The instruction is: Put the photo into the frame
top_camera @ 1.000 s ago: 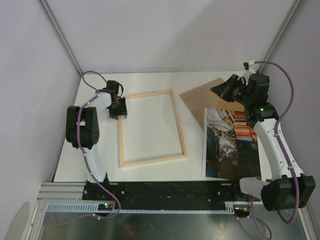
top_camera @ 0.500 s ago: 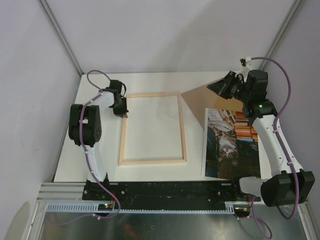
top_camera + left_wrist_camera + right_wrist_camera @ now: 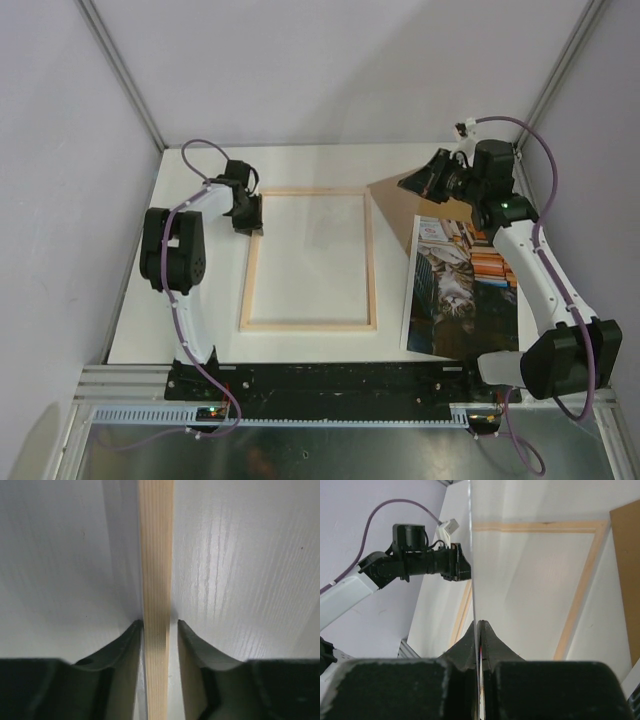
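The frame [image 3: 310, 326] lies back-up, pale wood showing, in the middle of the table. My left gripper [image 3: 247, 215] is at its far left corner. In the left wrist view the fingers straddle a wooden rail [image 3: 156, 555] with slim gaps on both sides, so the gripper [image 3: 159, 622] is open. The photo [image 3: 460, 290], a cat among books, lies flat to the frame's right. My right gripper [image 3: 415, 183] hovers past the frame's far right corner, shut [image 3: 479, 622] on a thin clear sheet [image 3: 471, 540] seen edge-on, with the frame [image 3: 535, 526] beyond it.
A plain brown backing board [image 3: 395, 200] lies between the frame's far right corner and the photo; it also shows at the right edge of the right wrist view [image 3: 626, 580]. Grey walls close in at the back and both sides.
The frame has swung from tilted to nearly square with the table, and the left gripper went with its corner. The right gripper has moved left toward the frame with its sheet.
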